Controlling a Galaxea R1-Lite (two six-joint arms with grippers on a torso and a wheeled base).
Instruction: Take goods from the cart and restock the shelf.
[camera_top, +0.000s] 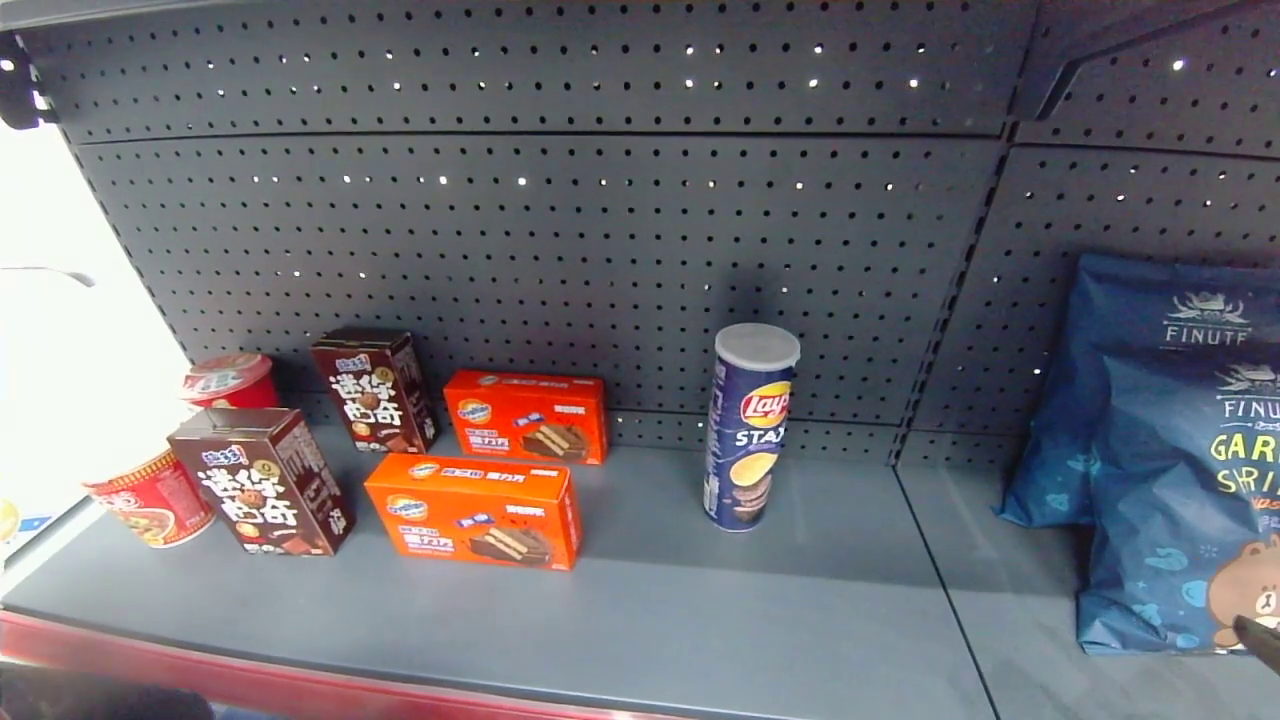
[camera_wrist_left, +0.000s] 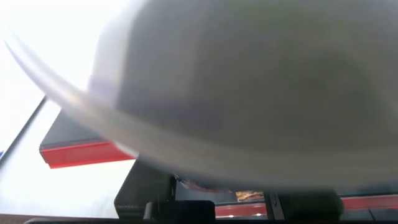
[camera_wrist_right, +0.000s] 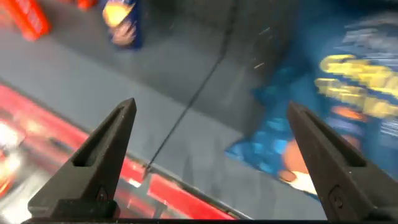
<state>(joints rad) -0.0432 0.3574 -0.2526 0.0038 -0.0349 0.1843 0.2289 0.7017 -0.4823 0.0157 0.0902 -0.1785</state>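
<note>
The grey shelf board (camera_top: 700, 610) carries a blue chip can (camera_top: 750, 430) standing upright at its middle. Left of the can lie two orange boxes (camera_top: 475, 510), two brown boxes (camera_top: 262, 480) and two red noodle cups (camera_top: 150, 500). Blue snack bags (camera_top: 1170, 450) lean against the back panel on the right. My right gripper (camera_wrist_right: 211, 106) hangs open and empty over the shelf's front edge, next to the front blue bag (camera_wrist_right: 336, 106); one of its fingertips (camera_top: 1262, 640) shows at that bag's lower corner. A pale, rounded, blurred thing (camera_wrist_left: 249, 93) sits right against the left wrist camera.
A red strip (camera_top: 300, 685) runs along the shelf's front edge (camera_wrist_right: 174, 186). A dark pegboard (camera_top: 600, 230) closes the back. A thin seam (camera_top: 940, 570) splits the board into two bays. Bare board lies between the can and the bags.
</note>
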